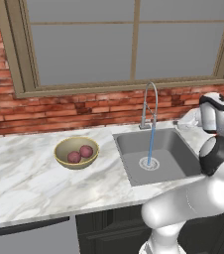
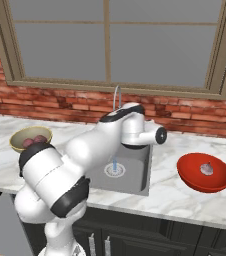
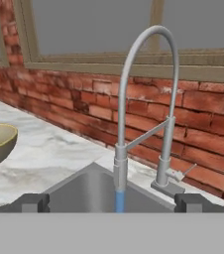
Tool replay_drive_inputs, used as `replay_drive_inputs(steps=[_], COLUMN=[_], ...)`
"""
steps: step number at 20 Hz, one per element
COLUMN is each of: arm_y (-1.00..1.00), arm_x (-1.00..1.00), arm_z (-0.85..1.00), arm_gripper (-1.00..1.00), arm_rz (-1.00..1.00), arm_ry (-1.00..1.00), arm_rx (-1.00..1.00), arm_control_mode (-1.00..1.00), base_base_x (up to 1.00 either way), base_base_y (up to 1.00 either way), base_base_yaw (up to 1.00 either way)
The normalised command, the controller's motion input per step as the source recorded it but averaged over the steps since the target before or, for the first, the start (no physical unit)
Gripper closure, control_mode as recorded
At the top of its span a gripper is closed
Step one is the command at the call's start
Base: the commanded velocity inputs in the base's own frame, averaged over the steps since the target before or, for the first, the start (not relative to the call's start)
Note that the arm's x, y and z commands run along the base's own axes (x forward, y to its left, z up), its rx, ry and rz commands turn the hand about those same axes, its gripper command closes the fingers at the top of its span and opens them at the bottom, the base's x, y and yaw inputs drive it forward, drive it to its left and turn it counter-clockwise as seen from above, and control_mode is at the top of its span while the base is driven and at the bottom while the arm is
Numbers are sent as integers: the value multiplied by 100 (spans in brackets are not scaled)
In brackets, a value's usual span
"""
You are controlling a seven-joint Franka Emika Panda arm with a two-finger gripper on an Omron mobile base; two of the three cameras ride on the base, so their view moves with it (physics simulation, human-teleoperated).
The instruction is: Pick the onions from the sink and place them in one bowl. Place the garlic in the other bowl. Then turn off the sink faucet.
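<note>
A white marble countertop (image 1: pixel 29 183) with grey veining runs across the scene from left to right. Behind it, along the far side, stands a red brick wall (image 1: pixel 59 111) with pale mortar lines. Set in that wall above the counter is a wide window (image 1: pixel 129 39) with a tan wooden frame, a thick sill and grey panes split by slim bars. Below the near edge of the counter are dark cabinet fronts (image 2: pixel 150 232), and at the far left a grey appliance panel (image 1: pixel 29 240).
</note>
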Motion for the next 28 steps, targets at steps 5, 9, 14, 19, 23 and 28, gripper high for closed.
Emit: replay_drive_inputs(steps=[5,9,14,19,23,28], arm_y=[-1,-5,-21,-14,-5,0], arm_x=[21,15,17,23,23,17], arm_z=[-10,-5,-6,-3,-15,-31], arm_gripper=[-100,-100,-100,-100,-100,-100], arm_rz=[0,0,0,0,0,0], arm_ry=[-2,-2,0,0,0,0], arm_rx=[5,4,5,6,5,4], arm_control_mode=[-100,-100,-100,-100,-100,-100], base_base_x=[0,0,0,0,0,0], base_base_y=[0,0,0,0,0,0], base_base_yaw=[0,0,0,0,0,0])
